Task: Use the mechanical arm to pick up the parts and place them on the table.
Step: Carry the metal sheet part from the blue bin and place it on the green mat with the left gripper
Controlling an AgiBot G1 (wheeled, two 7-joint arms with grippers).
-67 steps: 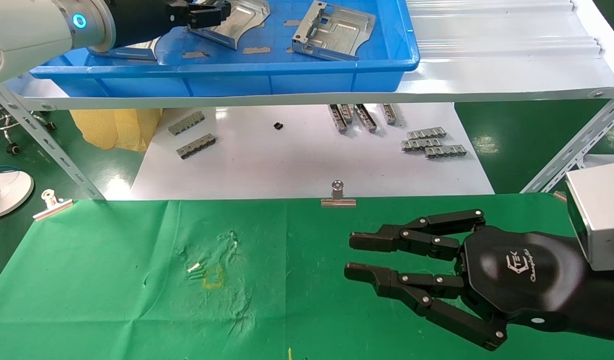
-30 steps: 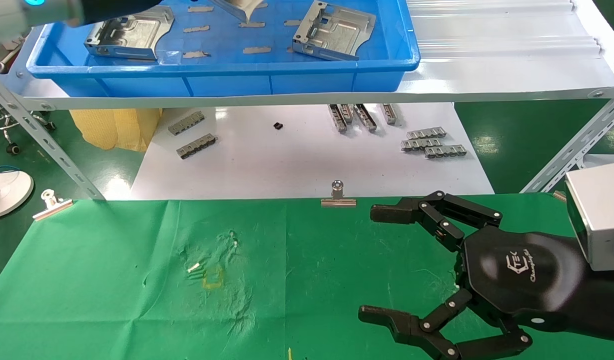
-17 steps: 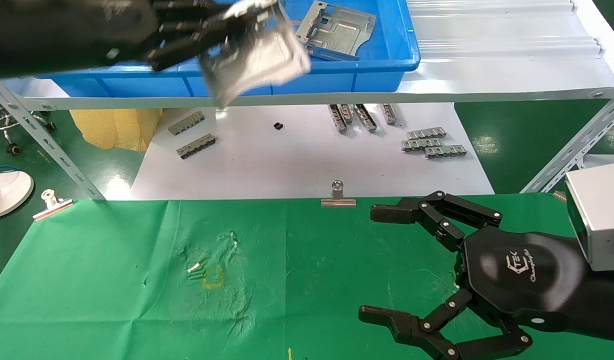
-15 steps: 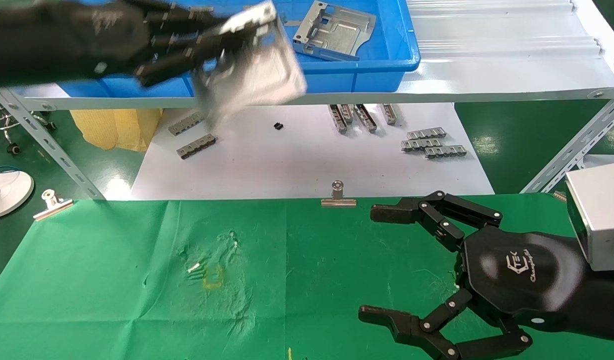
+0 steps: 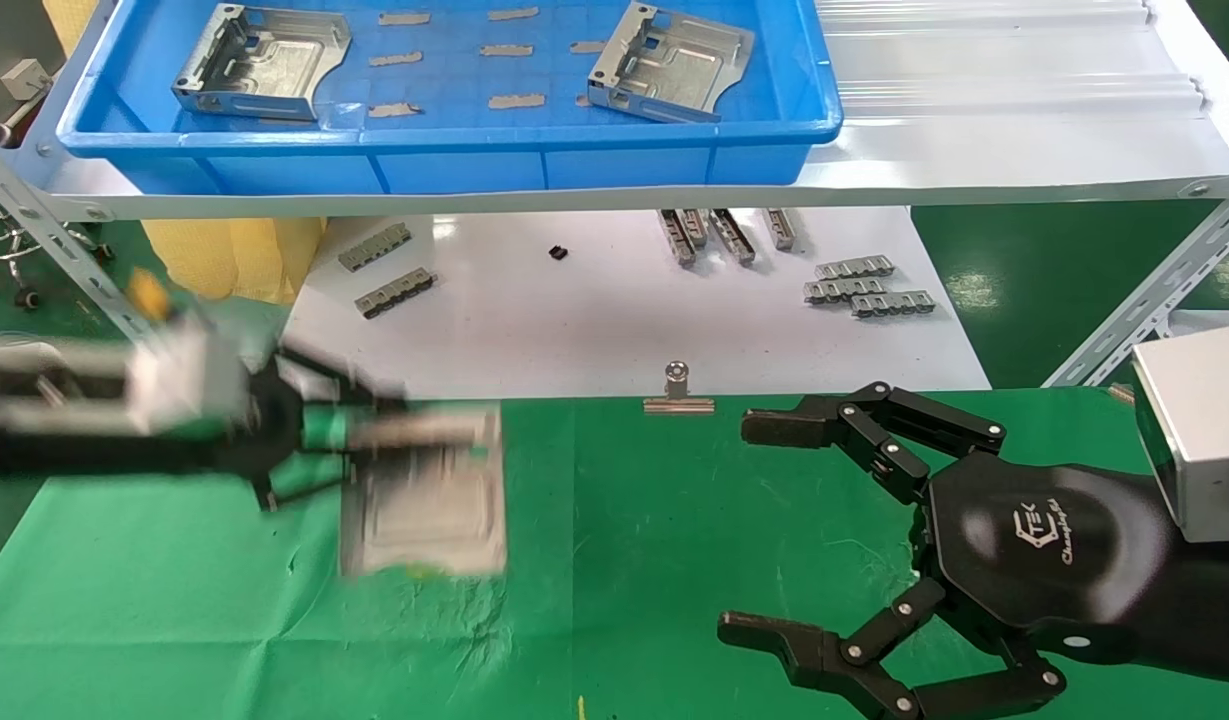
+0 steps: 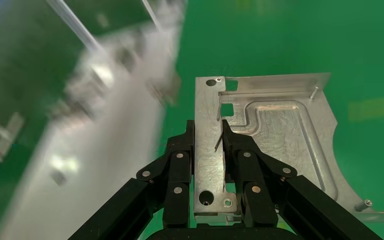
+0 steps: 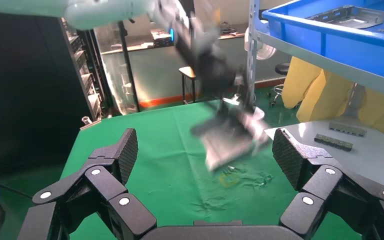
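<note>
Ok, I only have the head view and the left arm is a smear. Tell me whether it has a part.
Observer: Yes. In the left wrist view the left gripper is shut on the part, with fingers pinching one edge.
Operator: I see the right gripper open over the table's right side. Describe how the part faces.
Observer: Its embossed face with the square cut-outs is turned toward the wrist camera. The concave curved corner is away from the fingers, and only the green table shows behind it. I cannot tell whether it is touching.
</note>
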